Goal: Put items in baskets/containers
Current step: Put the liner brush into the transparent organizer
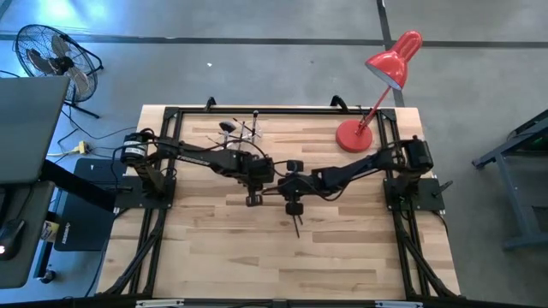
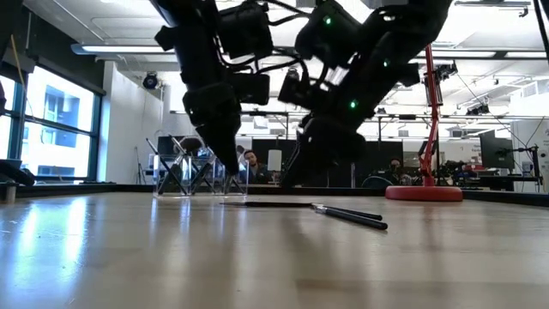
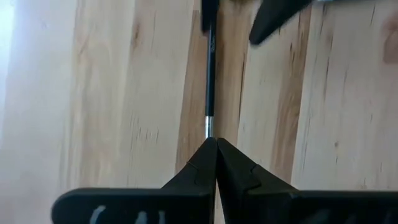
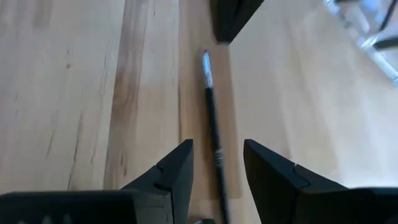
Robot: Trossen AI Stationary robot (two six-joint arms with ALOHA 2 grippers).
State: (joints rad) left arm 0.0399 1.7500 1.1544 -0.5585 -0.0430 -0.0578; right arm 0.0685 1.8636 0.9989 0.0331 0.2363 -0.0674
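Two slim dark makeup brushes lie flat on the wooden table, the pale bristle tip (image 4: 205, 61) of one pointing away from my right gripper. In the low view the brushes rest on the table top. My right gripper (image 4: 217, 146) is open, with a finger on either side of one brush's handle, not touching it. My left gripper (image 3: 216, 144) is shut on nothing. It hangs just above that brush's bristle end, which its fingers hide. The clear holder (image 1: 244, 130) stands at the far left of the table with several brushes sticking up out of it.
A red desk lamp (image 1: 377, 94) stands at the far right of the table, its round base (image 2: 425, 193) behind the brushes. A floor fan (image 1: 51, 56) is off the table at the far left. Bare wood lies toward the near edge.
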